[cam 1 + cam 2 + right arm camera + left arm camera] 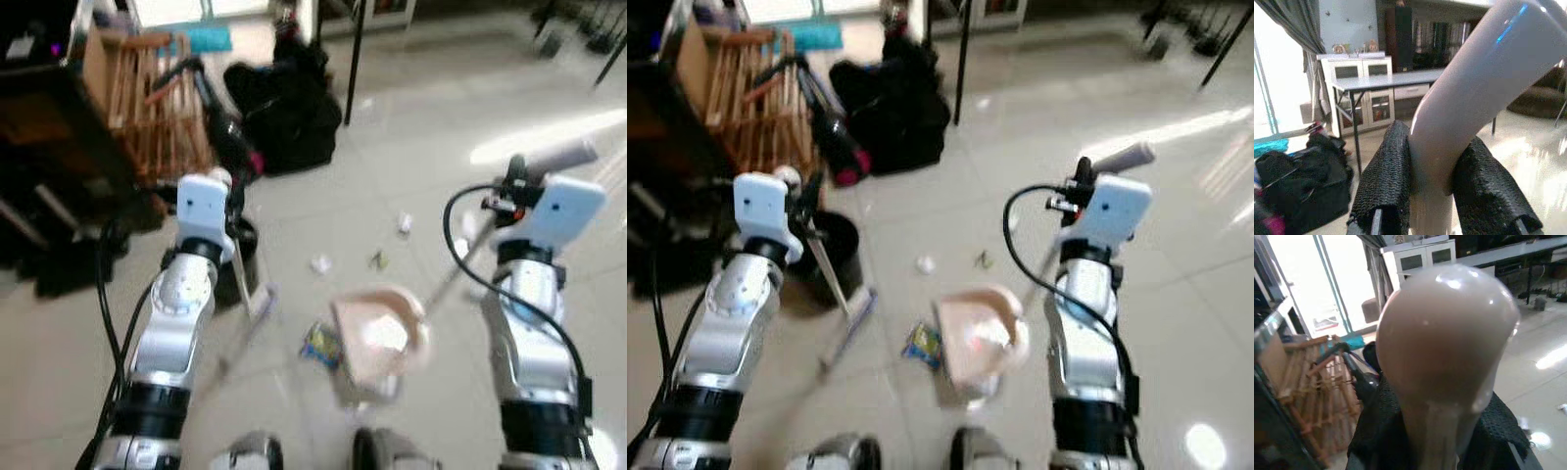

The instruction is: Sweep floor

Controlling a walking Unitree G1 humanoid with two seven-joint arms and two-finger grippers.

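Pale glossy tiled floor (411,147) fills most of the head views, with a wooden rack (147,108) at upper left and a black bag (284,108) beside it at upper centre. Both silver arms rise from the lower corners of the frame.

Left gripper (1425,440) is clamped on the rounded top of the broom (835,284), mesh-covered fingers (1376,431) pressed to either side of the handle. Its shaft slopes down toward lower centre, the head resting on the tiles at left of centre, just beside a dark bin (838,250).

Right gripper (1432,196) is closed round the grey handle of the dustpan (382,338). That handle runs diagonally from upper right down to the pink pan at lower centre, close before the robot's feet.

Litter: a coloured wrapper (320,343) lies just beside the pan's left edge, between pan and broom head; white scraps (320,262) and a small dark bit (377,259) lie above the pan, well apart from the brush.

Judgement: the broom arm is nearer the wrapper; a stroke rightward, across the broom's long axis, should carry it into the pan
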